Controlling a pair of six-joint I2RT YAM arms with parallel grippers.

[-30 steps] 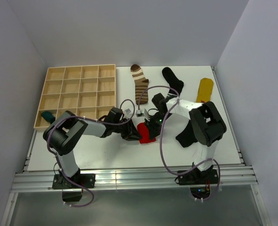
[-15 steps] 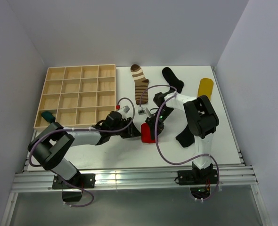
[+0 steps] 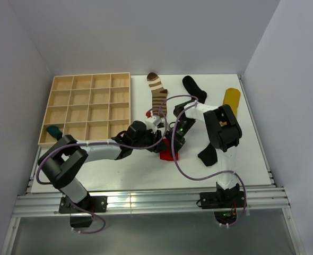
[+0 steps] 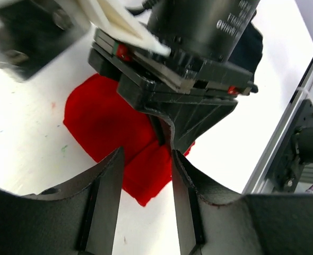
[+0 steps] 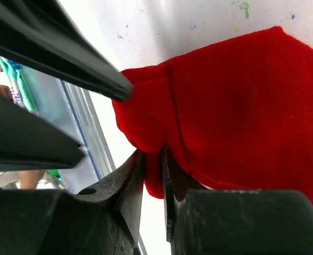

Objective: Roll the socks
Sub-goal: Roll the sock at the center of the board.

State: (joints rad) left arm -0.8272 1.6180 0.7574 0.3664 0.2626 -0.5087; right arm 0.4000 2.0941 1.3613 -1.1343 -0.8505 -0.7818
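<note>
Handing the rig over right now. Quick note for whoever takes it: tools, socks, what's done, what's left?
Tools: left tool open at the red sock's edge, not gripping. The right tool is shut on a fold of the red sock, mid-table.
Socks: teal sock in the tray's near-left cell. The striped sock, black sock and yellow sock lie flat at the far edge. The dark sock is partly under the right arm.
Done: teal sock appears put away.
Left: finish the red sock, then the other four.
</note>
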